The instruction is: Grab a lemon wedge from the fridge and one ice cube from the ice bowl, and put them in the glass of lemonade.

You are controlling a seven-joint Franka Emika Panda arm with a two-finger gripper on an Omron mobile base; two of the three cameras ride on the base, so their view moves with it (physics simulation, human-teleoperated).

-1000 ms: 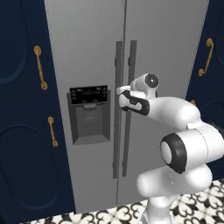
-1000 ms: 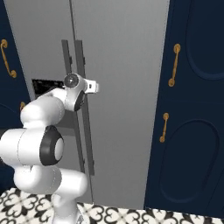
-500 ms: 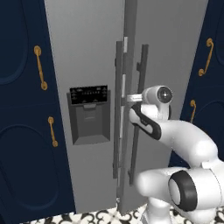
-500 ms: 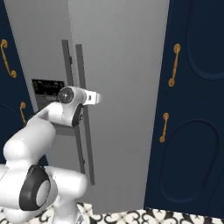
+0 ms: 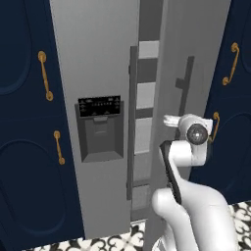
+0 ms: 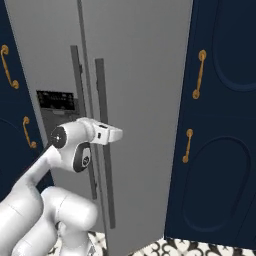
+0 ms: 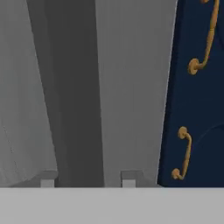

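1. While the lemon wedge is hidden from us, presumably inside, the thing in hand is the fridge [image 5: 103, 59], standing between navy cabinets [image 6: 220, 150] with brass handles [image 6: 199, 74].
2. Its right door [image 5: 196, 44] stands ajar; through the gap we see pale shelves [image 5: 147, 49].
3. We judge the door heavy, stiff and smooth, swinging on its hinge, so it is best taken by the long dark handle [image 6: 102, 140], gripped across the bar and pulled along the arc.
4. Our fingers [image 7: 130, 178] straddle that handle [image 7: 74, 87] in the hand view, tips on either side; we cannot tell whether they are clamped.
5. A slipping grip would be the main risk, we think.
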